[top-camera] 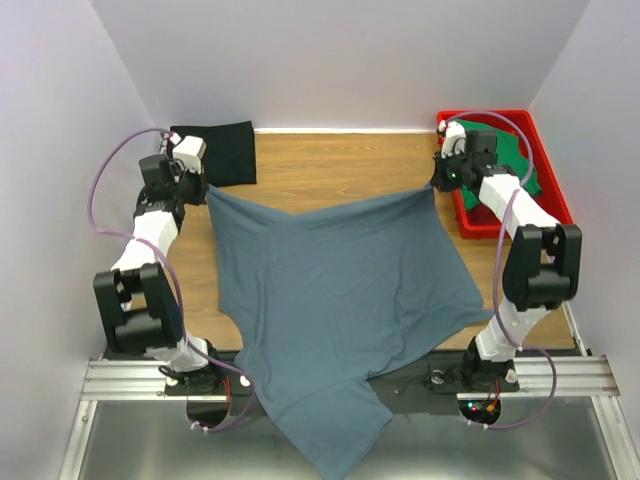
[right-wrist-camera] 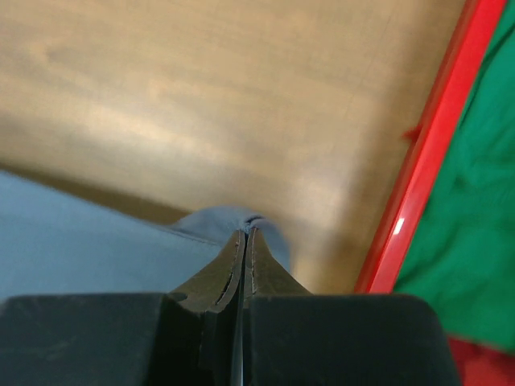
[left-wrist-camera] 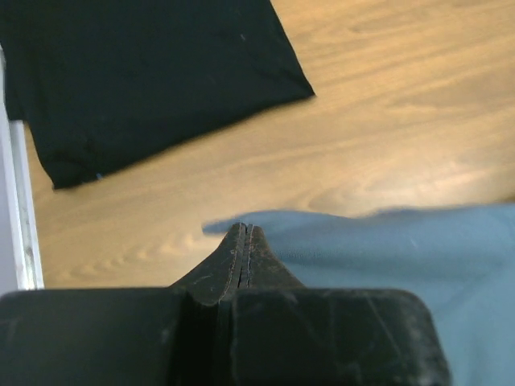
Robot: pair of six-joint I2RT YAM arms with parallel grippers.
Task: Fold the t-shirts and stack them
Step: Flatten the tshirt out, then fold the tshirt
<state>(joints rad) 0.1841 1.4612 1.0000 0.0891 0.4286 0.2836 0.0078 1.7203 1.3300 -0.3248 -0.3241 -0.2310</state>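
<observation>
A slate blue-grey t-shirt [top-camera: 340, 300] is spread across the table, its lower part hanging over the near edge. My left gripper [top-camera: 205, 187] is shut on its far left corner [left-wrist-camera: 265, 229]. At the far right corner [right-wrist-camera: 241, 221], my right gripper [top-camera: 436, 185] is also shut on the cloth. Both corners are held a little above the wood, and the edge between them sags. A folded black t-shirt [top-camera: 218, 152] lies flat at the far left [left-wrist-camera: 153, 80]. A green t-shirt [top-camera: 515, 160] lies crumpled in the red tray [right-wrist-camera: 475, 233].
The red plastic tray [top-camera: 466, 218] stands at the far right, close beside my right gripper, its rim [right-wrist-camera: 426, 169] just right of the fingers. White walls close in the table on three sides. Bare wood [top-camera: 330, 165] shows beyond the held edge.
</observation>
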